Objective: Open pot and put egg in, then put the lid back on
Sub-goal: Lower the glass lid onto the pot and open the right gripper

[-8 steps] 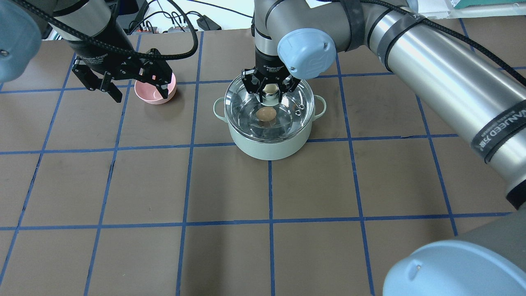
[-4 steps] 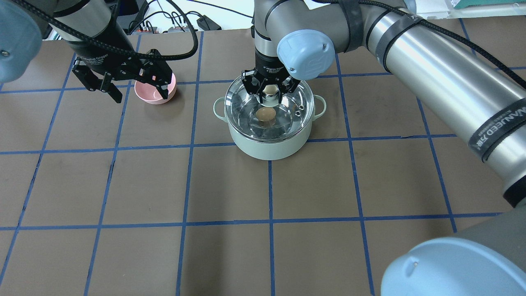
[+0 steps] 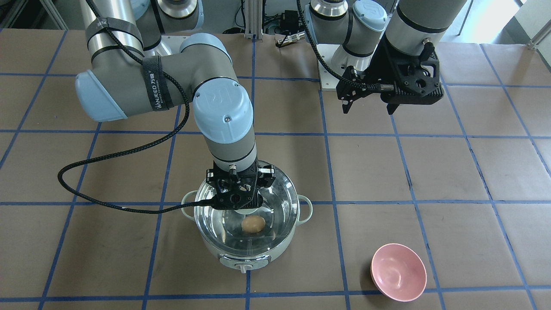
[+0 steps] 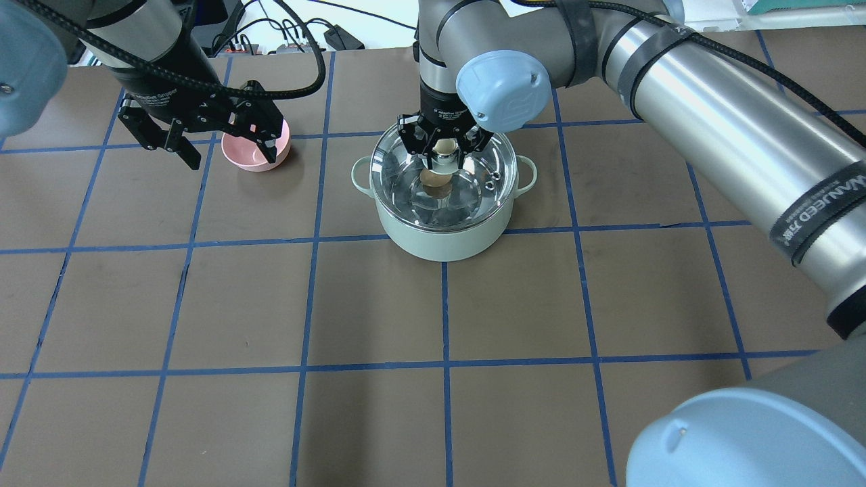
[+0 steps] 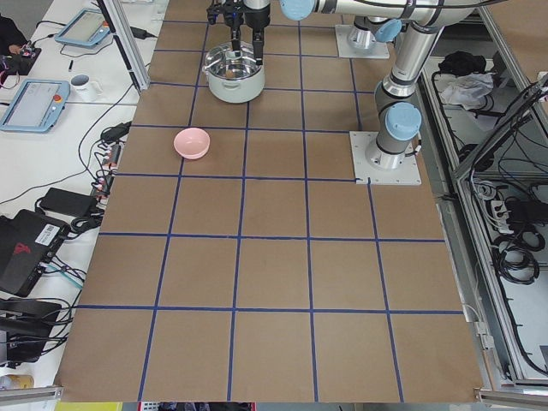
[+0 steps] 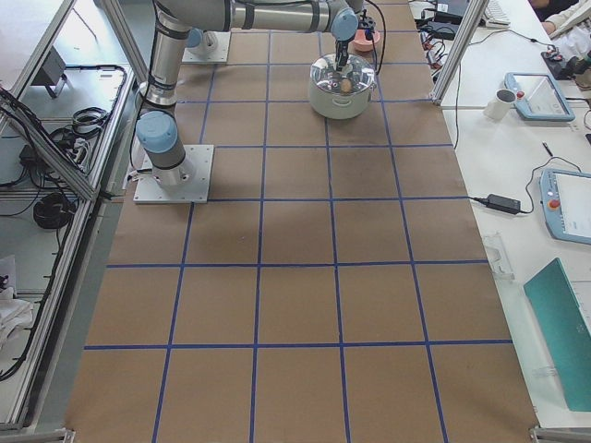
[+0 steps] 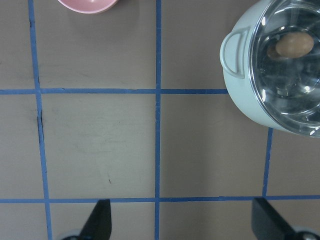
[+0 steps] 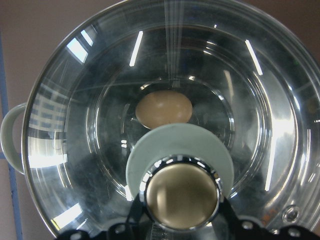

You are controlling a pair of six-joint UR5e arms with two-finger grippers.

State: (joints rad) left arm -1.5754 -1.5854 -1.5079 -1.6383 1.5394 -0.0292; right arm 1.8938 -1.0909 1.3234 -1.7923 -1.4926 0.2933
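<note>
The pale mint-green pot (image 4: pixel 440 240) stands mid-table, also in the front view (image 3: pixel 247 258) and the left wrist view (image 7: pixel 240 95). The clear glass lid (image 4: pixel 473 182) sits on its rim. The tan egg (image 4: pixel 433 178) lies inside on the steel bottom, seen through the glass (image 8: pixel 164 108) (image 3: pixel 253 224). My right gripper (image 4: pixel 443 152) is straight above the pot, shut on the lid's beige-capped knob (image 8: pixel 180 195). My left gripper (image 4: pixel 230 154) is open and empty, hovering above the table to the pot's left.
A pink bowl (image 4: pixel 254 157) stands on the table left of the pot, just behind my left gripper; it is empty (image 3: pixel 398 272). Brown table with blue tape grid lines. Cables lie along the far edge.
My right gripper has not visibly moved, and the lid still rests on the pot's rim. The left arm has not moved.
</note>
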